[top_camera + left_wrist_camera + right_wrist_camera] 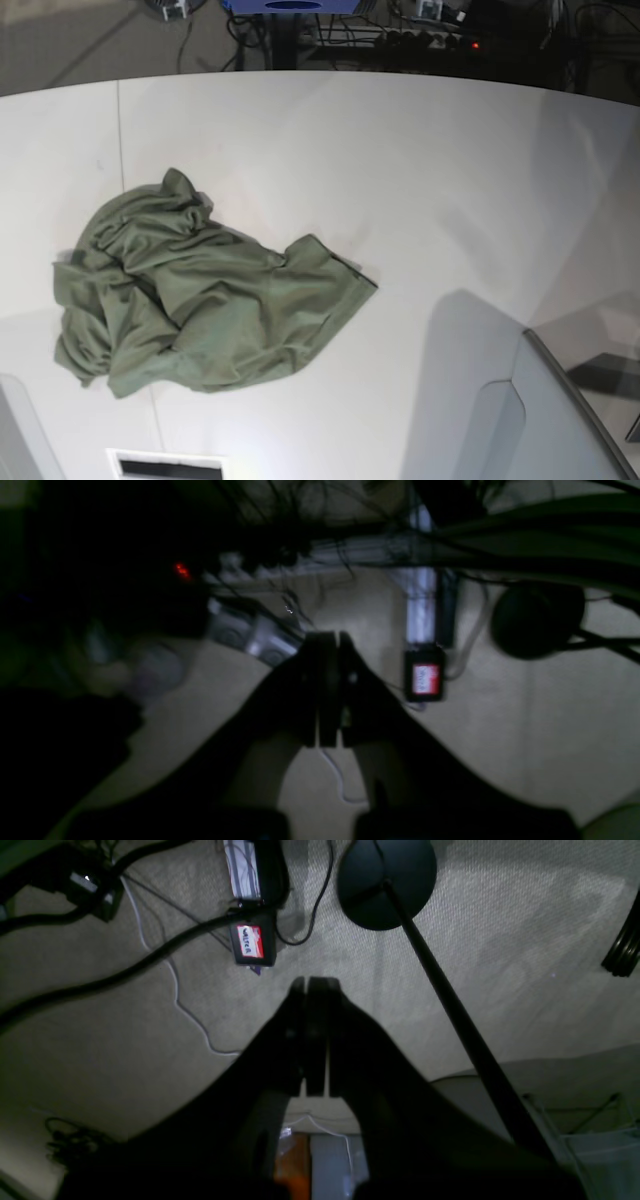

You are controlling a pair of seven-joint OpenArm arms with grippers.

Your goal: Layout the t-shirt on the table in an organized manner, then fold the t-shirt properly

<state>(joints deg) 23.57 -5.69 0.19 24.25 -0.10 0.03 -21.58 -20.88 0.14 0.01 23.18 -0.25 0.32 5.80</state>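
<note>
Layout not started: t-shirt (200, 300) crumpled on desk (420, 170), my left gripper (328, 645) and right gripper (316, 990) closed empty; next grab an edge.

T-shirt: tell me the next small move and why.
Probably bring one end effector down to the t-shirt and open it there. The shirt lies crumpled on the table, and both the left end effector and right end effector are shut, empty, over the floor.
</note>
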